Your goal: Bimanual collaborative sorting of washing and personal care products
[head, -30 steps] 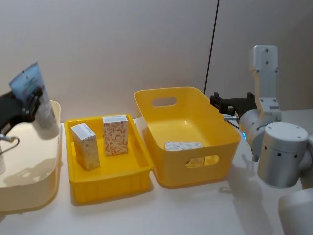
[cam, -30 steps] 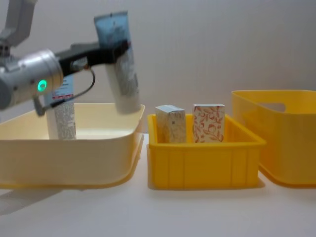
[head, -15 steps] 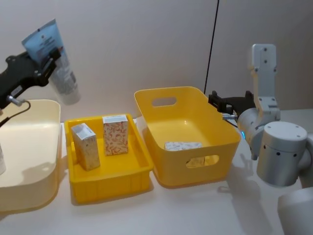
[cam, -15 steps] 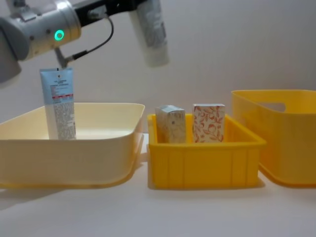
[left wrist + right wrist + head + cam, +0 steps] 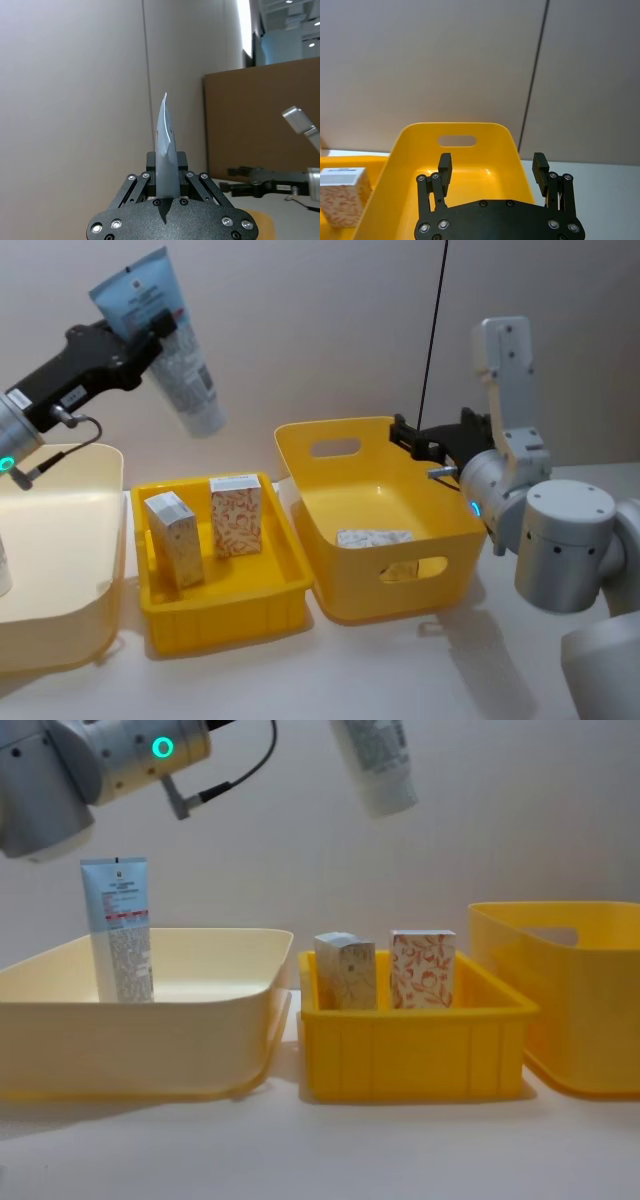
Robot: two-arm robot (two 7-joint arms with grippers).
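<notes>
Left gripper (image 5: 150, 328) holds a squeeze tube (image 5: 188, 375) above cartons (image 5: 236, 515) in yellow tray (image 5: 225, 618).

Three bins stand in a row on the pale table (image 5: 380, 675) before me. From my left: a cream bin (image 5: 60, 640), a shallow yellow tray (image 5: 225, 615), a deep yellow bin (image 5: 350, 580) with handle slots.

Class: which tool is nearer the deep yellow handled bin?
Right. The right tool hovers open over the bin's right rim; the left tool is high to its left, gripping a squeeze tube.
</notes>
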